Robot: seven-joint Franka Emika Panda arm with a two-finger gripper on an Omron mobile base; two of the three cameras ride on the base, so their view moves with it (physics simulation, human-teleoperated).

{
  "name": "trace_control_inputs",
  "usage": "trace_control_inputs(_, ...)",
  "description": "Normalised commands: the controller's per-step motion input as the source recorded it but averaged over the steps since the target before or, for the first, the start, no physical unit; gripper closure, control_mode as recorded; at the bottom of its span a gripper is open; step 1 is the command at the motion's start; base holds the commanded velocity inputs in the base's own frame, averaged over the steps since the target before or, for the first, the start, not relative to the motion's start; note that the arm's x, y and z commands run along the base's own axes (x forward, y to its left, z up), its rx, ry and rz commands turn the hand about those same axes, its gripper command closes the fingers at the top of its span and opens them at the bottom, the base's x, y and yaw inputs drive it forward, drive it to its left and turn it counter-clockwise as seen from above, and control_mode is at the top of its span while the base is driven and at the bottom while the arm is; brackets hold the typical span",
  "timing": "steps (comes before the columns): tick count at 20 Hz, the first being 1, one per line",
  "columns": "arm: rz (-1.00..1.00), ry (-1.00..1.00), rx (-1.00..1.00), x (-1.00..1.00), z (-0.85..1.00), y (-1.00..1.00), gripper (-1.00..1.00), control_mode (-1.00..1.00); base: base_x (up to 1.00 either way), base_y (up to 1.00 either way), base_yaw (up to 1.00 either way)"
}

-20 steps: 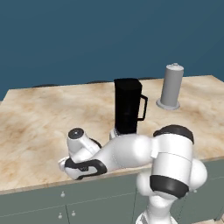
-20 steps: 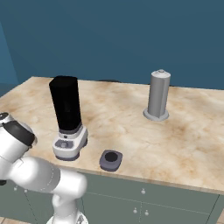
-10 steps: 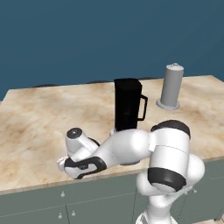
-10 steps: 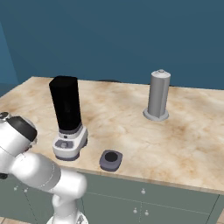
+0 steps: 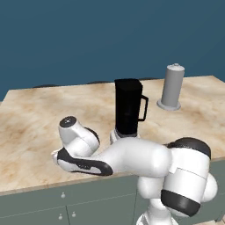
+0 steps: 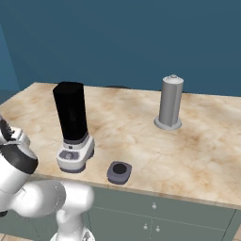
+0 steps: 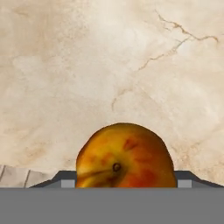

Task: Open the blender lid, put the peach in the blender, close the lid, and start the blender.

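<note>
The peach, orange with red streaks, fills the bottom of the hand view between my gripper fingers, which press against both its sides; the marble counter lies behind it. In the left base view my hand hangs low over the counter's front left edge, left of the blender. The blender's black jar stands without a lid on its white-grey base. The dark grey blender lid lies flat on the counter just right of that base, near the front edge.
A plain grey cylinder on a round foot stands farther back to the right. The counter's front edge runs above grey cabinet drawers. A dark blue wall rises behind the counter.
My wrist has shifted a little to the left and upward at the counter's front left. The blender, lid and cylinder have not moved.
</note>
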Motion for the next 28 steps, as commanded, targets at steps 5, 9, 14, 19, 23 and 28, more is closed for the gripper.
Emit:
trace_control_inputs(5,-0.10,-0.02,0.00,-0.24,1.00,-0.06,1.00,-1.00,0.00,0.00,0.00)
trace_control_inputs(9,-0.12,0.00,0.00,-0.03,0.91,-0.20,1.00,-1.00,0.00,0.00,0.00)
trace_control_inputs(14,-0.14,0.00,0.00,0.00,0.66,-0.22,1.00,-1.00,0.00,0.00,0.00)
trace_control_inputs(19,-0.11,-0.02,0.00,0.13,0.57,-0.43,1.00,-1.00,0.00,0.00,0.00)
trace_control_inputs(23,-0.07,-0.03,0.00,0.10,0.55,-0.44,1.00,-1.00,0.00,0.00,0.00)
trace_control_inputs(28,-0.05,-0.10,0.00,0.14,0.53,-0.43,1.00,-1.00,0.00,0.00,0.00)
